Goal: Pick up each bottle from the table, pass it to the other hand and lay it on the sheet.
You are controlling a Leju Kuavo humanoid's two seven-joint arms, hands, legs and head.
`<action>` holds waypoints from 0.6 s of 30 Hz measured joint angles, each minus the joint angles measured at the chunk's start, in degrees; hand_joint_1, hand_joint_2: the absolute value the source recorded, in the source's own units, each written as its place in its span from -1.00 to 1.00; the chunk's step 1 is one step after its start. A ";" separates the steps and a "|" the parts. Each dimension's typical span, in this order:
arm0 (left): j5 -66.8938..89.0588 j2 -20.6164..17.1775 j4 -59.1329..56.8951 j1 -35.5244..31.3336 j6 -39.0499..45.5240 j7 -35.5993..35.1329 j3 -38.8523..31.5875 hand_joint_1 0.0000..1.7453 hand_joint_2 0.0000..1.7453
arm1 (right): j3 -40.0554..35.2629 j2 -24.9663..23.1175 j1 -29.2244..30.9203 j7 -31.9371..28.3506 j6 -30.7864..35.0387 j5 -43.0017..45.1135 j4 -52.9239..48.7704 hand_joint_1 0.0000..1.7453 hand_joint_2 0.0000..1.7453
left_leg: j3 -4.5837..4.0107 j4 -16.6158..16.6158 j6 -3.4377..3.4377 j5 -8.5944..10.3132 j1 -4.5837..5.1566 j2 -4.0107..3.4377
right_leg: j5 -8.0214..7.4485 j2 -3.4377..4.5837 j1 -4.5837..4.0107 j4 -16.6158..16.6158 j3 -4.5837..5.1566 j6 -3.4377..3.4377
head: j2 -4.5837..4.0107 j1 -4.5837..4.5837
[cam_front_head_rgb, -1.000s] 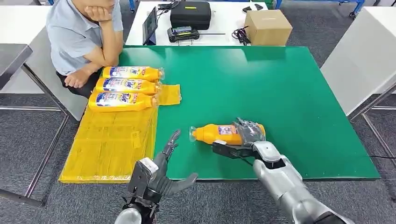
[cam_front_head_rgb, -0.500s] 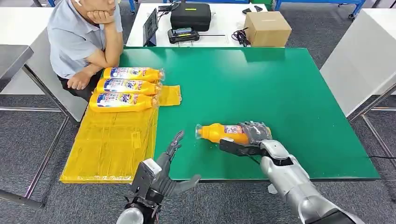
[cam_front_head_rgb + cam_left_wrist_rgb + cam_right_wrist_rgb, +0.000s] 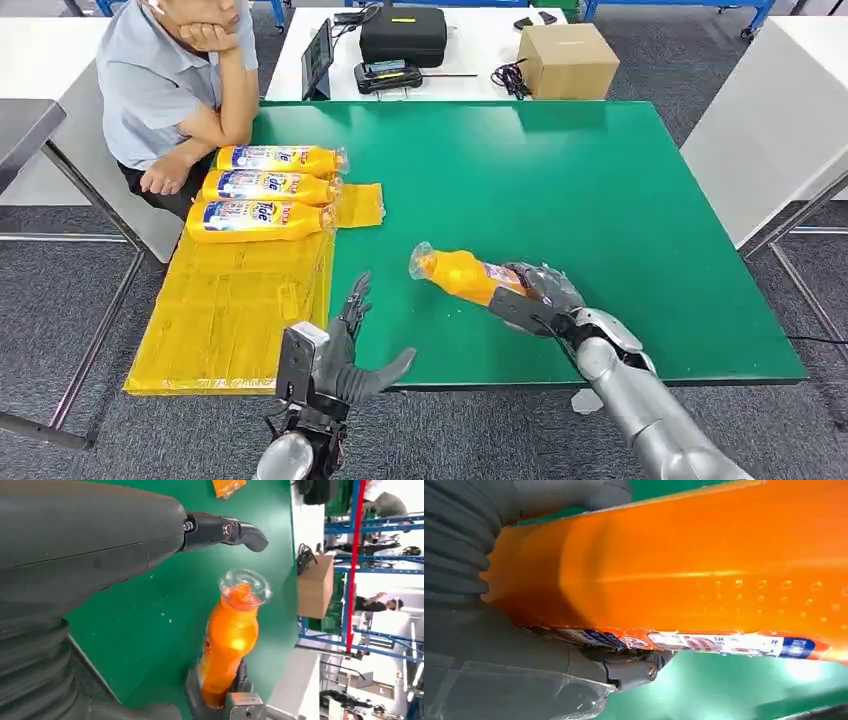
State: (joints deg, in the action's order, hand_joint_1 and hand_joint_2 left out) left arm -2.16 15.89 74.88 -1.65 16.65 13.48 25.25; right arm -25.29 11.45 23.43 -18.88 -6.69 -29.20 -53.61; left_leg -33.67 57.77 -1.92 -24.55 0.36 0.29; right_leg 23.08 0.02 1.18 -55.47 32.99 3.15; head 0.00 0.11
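A bright green counter carries a translucent yellow sheet along one edge. Three yellow-orange bottles with blue, white and red labels lie on the sheet. A fourth orange bottle, with a clear plastic cap wrap and a blue, white and red label strip, sits in the dark grey right robot hand on a silver arm. The left robot hand is dark grey. The floor is grey carpet.

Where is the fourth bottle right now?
In the head view, the bottle is in the right hand, near the green table's front edge, cap toward the open left hand.
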 measured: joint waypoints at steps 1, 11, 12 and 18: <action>-1.70 0.00 -0.55 -0.15 -0.04 0.41 -0.13 -1.00 1.00 | 0.13 -0.46 -0.47 -0.68 0.63 0.70 -0.94 1.00 1.00 | -0.07 0.00 -0.02 0.02 0.00 0.02 | 0.00 -0.01 0.00 -0.02 0.03 0.00 | 0.00 -0.04; -13.43 0.15 -5.18 -1.38 -1.97 2.86 -1.33 -1.00 1.00 | 0.18 -6.36 -4.31 -1.19 1.47 5.73 -11.07 1.00 1.00 | -0.70 0.00 -0.03 0.13 0.00 0.26 | 0.01 -0.11 0.02 -0.08 0.56 0.04 | 0.00 -0.02; -15.50 0.15 -5.60 -1.53 -2.75 2.91 -1.38 -1.00 1.00 | 0.09 -7.23 -4.57 -1.27 1.58 5.95 -12.09 1.00 1.00 | -0.74 0.00 -0.03 0.11 0.01 0.20 | 0.00 -0.08 0.02 -0.08 0.62 0.04 | 0.00 -0.02; -22.40 0.92 -6.87 -2.95 -4.39 4.20 -1.47 -1.00 1.00 | -3.80 -12.04 -4.93 -2.62 3.30 6.47 -13.84 1.00 1.00 | -0.90 0.00 -0.03 0.11 0.00 0.25 | 0.01 -0.10 0.01 -0.08 0.83 0.03 | 0.00 0.00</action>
State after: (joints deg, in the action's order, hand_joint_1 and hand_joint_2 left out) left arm -24.56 16.81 68.02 -4.60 12.26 17.68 23.78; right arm -29.09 -0.59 18.51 -21.50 -3.39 -22.73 -67.45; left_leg -34.57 57.78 -1.95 -24.44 0.35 0.54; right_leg 23.08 -0.07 1.19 -55.54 33.82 3.19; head 0.00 0.11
